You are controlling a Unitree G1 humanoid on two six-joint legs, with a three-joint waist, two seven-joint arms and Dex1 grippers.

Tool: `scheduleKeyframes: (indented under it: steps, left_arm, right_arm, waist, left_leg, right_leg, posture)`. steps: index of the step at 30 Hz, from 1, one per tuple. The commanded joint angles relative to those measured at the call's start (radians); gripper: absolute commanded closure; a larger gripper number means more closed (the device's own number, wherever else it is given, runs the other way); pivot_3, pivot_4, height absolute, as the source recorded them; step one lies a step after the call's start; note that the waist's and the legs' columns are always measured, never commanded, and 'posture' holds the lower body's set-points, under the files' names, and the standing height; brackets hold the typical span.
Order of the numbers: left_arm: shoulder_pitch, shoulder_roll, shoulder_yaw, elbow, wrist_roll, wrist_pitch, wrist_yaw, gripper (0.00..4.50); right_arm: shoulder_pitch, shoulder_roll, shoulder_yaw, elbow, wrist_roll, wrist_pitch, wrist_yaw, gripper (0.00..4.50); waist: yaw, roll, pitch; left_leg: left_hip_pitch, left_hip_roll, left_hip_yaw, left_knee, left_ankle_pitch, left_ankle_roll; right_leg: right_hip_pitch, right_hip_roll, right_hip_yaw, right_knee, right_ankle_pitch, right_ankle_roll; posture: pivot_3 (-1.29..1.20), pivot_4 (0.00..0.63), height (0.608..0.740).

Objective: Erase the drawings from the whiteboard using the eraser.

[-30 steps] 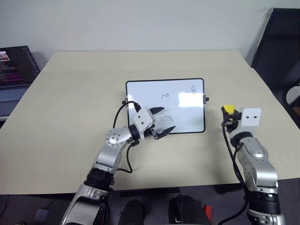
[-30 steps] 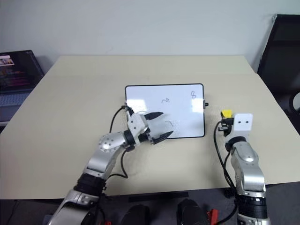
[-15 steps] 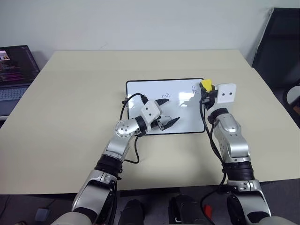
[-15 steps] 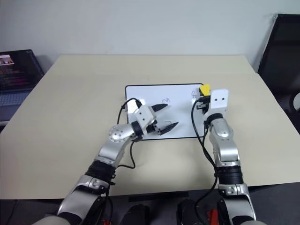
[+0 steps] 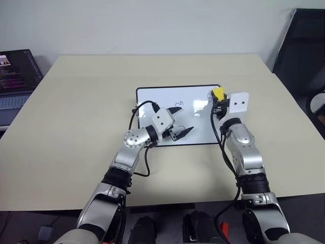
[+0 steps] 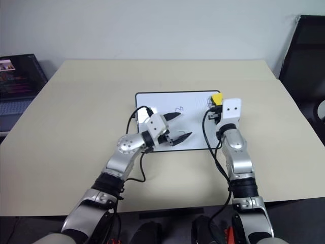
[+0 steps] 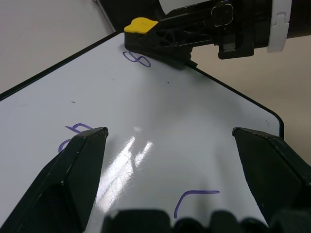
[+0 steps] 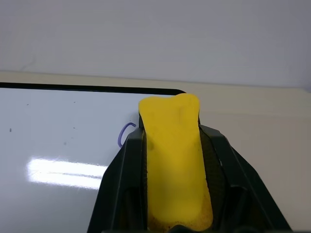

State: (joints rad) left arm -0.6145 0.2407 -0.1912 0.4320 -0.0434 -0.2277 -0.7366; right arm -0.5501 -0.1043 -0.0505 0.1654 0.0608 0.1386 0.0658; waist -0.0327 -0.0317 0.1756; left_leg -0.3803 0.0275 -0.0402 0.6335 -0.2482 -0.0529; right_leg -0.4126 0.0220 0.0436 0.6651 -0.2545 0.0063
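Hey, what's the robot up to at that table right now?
It is about to wipe a whiteboard lying flat on the table. The right gripper is shut on a yellow eraser and holds it at the board's far right corner, right by the figure-8 drawing. The left gripper is open over the board's near edge. The squiggle and the short curved stroke are unwiped too, so no erasing shows yet.

I count one whiteboard [image 5: 179, 99] on one desk [image 5: 76, 127], bearing three drawings [image 7: 136, 58]. There is one eraser [image 5: 218, 93] and one laptop [image 5: 15, 76]. My tools number two: left tool [image 5: 181, 120], right tool [image 5: 219, 99].
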Motion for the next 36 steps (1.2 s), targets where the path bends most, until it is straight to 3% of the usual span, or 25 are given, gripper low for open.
scheduleKeyframes:
  steps: [1, 8, 12, 24, 36]
  left_arm:
    - [-0.033, 0.005, 0.011, -0.011, 0.000, -0.020, -0.003, 0.00]
    - [-0.042, 0.003, 0.010, -0.005, 0.001, -0.017, 0.000, 0.00]
    - [-0.036, 0.009, 0.012, -0.014, 0.001, -0.014, 0.000, 0.00]
    - [0.009, 0.002, -0.004, -0.082, 0.007, 0.002, 0.010, 0.00]
    - [0.007, -0.009, -0.006, -0.073, 0.013, -0.008, 0.010, 0.00]
  right_arm:
    - [-0.052, 0.019, 0.016, 0.001, -0.001, -0.032, 0.008, 3.38]
    - [-0.085, 0.024, 0.021, 0.043, -0.016, -0.016, -0.010, 3.38]
    - [-0.080, -0.001, 0.045, 0.034, -0.057, 0.113, -0.024, 3.38]
    - [0.013, 0.007, 0.031, -0.134, -0.031, 0.273, -0.019, 3.38]
    - [0.119, -0.029, 0.014, -0.319, -0.002, 0.425, 0.010, 3.38]
  waist:
    - [0.000, 0.000, 0.000]
    - [0.001, 0.000, 0.000]
    - [0.000, 0.000, 0.000]
    - [0.000, 0.000, 0.000]
    - [0.000, 0.000, 0.000]
  left_leg:
    - [0.000, 0.000, 0.000, 0.000, 0.000, 0.000]
    - [-0.001, 0.000, 0.000, 0.000, 0.000, 0.000]
    - [0.000, 0.000, 0.000, 0.000, 0.000, 0.000]
    - [0.002, -0.001, -0.001, 0.012, 0.001, 0.001]
    - [0.001, -0.001, -0.001, 0.011, 0.001, 0.002]
  right_leg:
    - [0.000, 0.000, 0.000, 0.000, 0.000, 0.000]
    - [0.000, 0.000, 0.000, 0.000, 0.000, -0.001]
    - [0.000, 0.000, 0.000, 0.001, 0.000, -0.001]
    - [0.000, 0.000, 0.000, 0.014, 0.000, 0.000]
    - [0.000, 0.000, 0.000, 0.012, 0.000, 0.000]
  posture:
    - [0.00, 0.150, 0.740]
    - [0.00, 0.150, 0.740]
    - [0.00, 0.150, 0.740]
    - [0.00, 0.150, 0.740]
    - [0.00, 0.150, 0.740]
